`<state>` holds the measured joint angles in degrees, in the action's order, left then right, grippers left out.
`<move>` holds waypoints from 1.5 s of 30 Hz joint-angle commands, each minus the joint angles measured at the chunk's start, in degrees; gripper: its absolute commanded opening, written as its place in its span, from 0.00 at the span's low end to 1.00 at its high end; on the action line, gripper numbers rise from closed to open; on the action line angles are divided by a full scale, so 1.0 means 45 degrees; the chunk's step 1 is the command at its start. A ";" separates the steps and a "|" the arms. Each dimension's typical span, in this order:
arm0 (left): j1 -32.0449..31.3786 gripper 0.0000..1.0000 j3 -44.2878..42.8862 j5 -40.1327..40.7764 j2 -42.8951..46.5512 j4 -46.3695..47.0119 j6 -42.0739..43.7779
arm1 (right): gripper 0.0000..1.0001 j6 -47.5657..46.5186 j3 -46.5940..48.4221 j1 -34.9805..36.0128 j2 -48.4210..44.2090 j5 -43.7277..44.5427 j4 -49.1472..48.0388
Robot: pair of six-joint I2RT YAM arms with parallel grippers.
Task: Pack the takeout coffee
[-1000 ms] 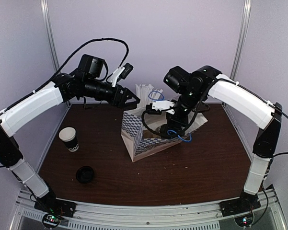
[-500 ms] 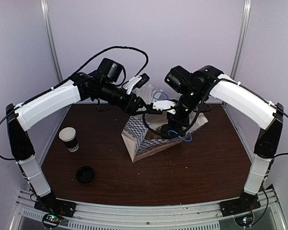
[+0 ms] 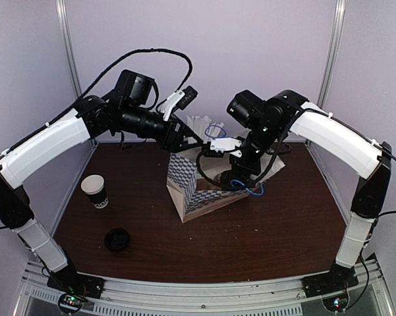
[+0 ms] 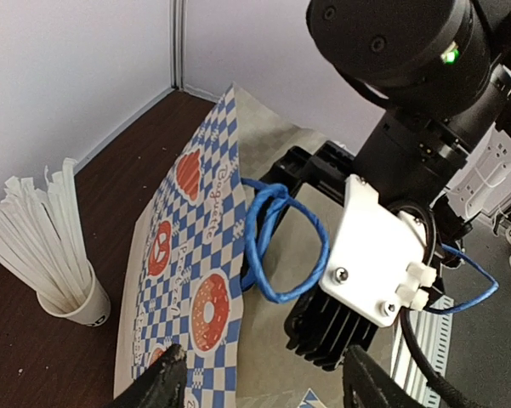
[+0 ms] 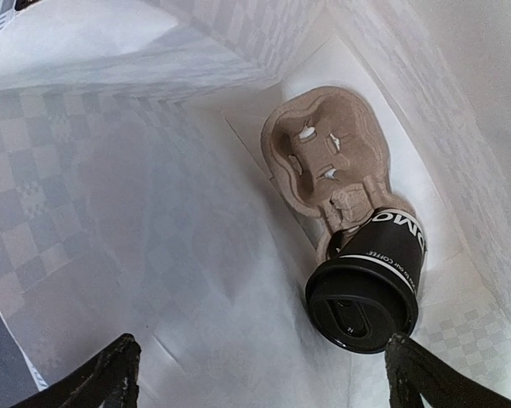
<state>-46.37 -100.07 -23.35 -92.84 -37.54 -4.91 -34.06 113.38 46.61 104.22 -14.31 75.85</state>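
Observation:
The takeout coffee (image 5: 367, 293), a black cup with white lettering and a black lid, sits at one end of a brown pulp cup carrier (image 5: 323, 157) on the bottom of the paper bag (image 5: 153, 221). My right gripper (image 5: 268, 382) is open and empty inside the bag, above the cup and apart from it. In the top view the bag (image 3: 190, 187) hides the cup, and my right gripper (image 3: 232, 179) reaches into it. My left gripper (image 4: 259, 391) is open and empty, hovering over the bag's checkered side (image 4: 195, 255); it shows in the top view (image 3: 195, 141) at the bag's far left corner.
A lidless black cup with a white rim (image 3: 95, 191) and a loose black lid (image 3: 117, 239) are on the table at the left. A white cup of straws (image 4: 68, 293) stands behind the bag (image 3: 199, 123). The right arm's wrist (image 4: 391, 195) and blue cable (image 4: 276, 242) are close to my left gripper.
My left arm swung in toward the bag's top, then drew back and up a little. My right arm has stayed in the bag.

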 commanded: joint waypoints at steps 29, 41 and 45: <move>-0.0337 0.41 -0.1464 0.2722 -0.2224 -0.1111 0.1342 | 1.00 -0.0235 -0.1360 -0.0024 -0.2065 0.0092 -0.0119; -0.0321 0.56 0.0804 -0.0110 0.0149 0.1548 0.1654 | 1.00 -0.0267 -0.2190 -0.0482 -0.2066 0.0158 -0.0525; -0.0318 0.56 0.0900 0.0432 0.0452 0.1780 0.1679 | 1.00 -0.0296 -0.2147 -0.0476 -0.2095 0.0025 -0.0464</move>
<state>-47.83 -96.27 -20.40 -94.35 -35.51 1.63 -34.74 103.96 44.64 95.04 -13.02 74.00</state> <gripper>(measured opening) 0.560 0.997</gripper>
